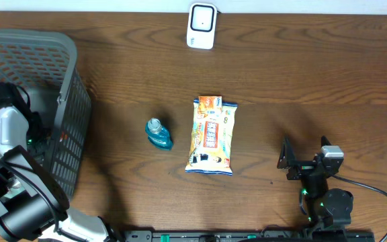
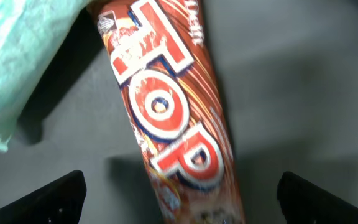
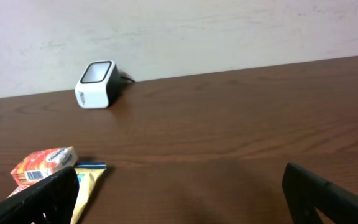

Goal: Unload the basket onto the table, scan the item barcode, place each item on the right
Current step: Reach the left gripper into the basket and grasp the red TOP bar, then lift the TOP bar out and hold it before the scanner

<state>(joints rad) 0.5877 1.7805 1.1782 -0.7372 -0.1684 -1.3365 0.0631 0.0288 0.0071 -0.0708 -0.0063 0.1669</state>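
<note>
Red-brown wrapper lettered "TOP", below spread left end effector, right end effector spread too.

Red TOP pkg lying flat, white scanner upright

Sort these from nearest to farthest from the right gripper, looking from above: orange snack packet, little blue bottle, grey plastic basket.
From the right gripper:
1. Orange snack packet, in the middle of the table, just to its left in the picture.
2. Little blue plastic bottle, further left.
3. Grey plastic mesh basket, at the far left edge.
</note>
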